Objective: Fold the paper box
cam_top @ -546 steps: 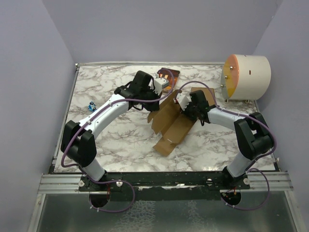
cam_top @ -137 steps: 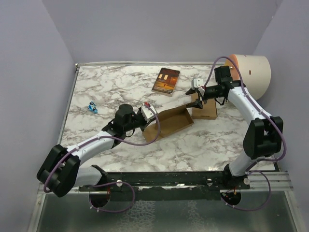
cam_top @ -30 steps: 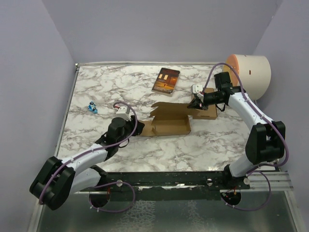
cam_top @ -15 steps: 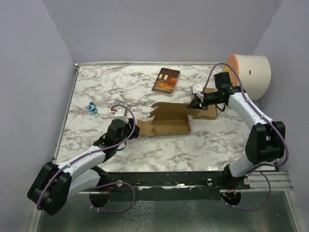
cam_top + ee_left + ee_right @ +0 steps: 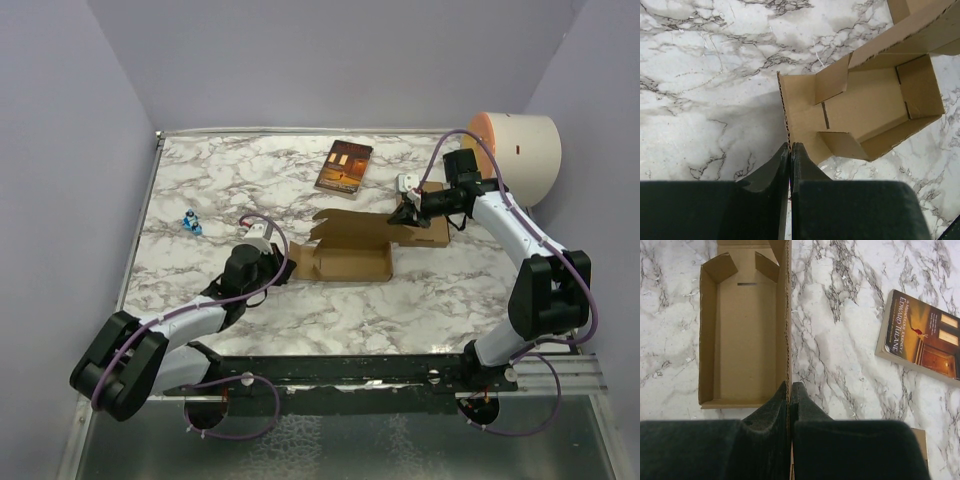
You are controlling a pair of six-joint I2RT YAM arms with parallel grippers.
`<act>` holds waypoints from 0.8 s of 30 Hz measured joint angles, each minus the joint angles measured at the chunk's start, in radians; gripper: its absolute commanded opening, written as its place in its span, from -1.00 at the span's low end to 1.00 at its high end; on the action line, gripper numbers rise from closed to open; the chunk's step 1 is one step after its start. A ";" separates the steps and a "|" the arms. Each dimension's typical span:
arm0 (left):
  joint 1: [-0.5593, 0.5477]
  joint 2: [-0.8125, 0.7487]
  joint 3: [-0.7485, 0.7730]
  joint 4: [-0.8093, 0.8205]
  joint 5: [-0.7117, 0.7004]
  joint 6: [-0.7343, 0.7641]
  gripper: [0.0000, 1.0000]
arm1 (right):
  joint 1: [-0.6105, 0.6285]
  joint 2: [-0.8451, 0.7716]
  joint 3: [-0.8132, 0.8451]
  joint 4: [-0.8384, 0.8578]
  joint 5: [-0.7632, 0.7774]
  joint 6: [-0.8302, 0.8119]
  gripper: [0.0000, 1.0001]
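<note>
Now my left claw (image 5: 790,145) clamps the box (image 5: 350,262) by its end flap, right claw (image 5: 790,385) by a long edge; opposed pulls could tear it.

In the overhead view the bench (image 5: 220,170) is lit brightly and evenly from above, and only faint, soft-edged shadows are thrown beneath the arms. In the left wrist view a broad grey shadow is cast on the marble left of the paper box (image 5: 865,107), while the left claw (image 5: 790,146) is rendered as a dark, underexposed mass. The right claw (image 5: 789,385) is shown equally dark in its own view, where the lettering on the book (image 5: 922,337) is kept sharp.
</note>
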 measured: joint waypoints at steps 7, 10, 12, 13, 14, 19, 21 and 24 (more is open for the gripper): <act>0.004 0.000 0.000 0.044 0.018 0.011 -0.98 | 0.042 0.008 -0.001 0.037 0.008 0.054 -0.98; 0.004 0.000 0.000 0.046 0.019 0.015 -0.98 | 0.058 0.010 -0.002 0.067 0.025 0.095 -0.98; 0.004 0.000 0.000 0.046 0.019 0.019 -0.99 | 0.061 0.010 -0.003 0.089 0.034 0.127 -0.98; 0.003 0.000 0.000 0.046 0.019 0.021 -0.99 | 0.063 0.010 -0.005 0.105 0.040 0.144 -0.98; 0.003 0.000 0.000 0.046 0.019 0.023 -0.99 | 0.063 0.010 -0.006 0.117 0.045 0.157 -0.98; 0.001 0.000 0.001 0.046 0.019 0.034 -1.00 | 0.063 0.010 -0.023 0.186 0.063 0.243 -0.98; -0.001 0.000 0.002 0.045 0.019 0.039 -1.00 | 0.064 0.010 -0.031 0.209 0.071 0.271 -0.98; -0.001 0.000 0.003 0.043 0.019 0.046 -1.00 | 0.072 0.010 -0.037 0.238 0.084 0.308 -0.98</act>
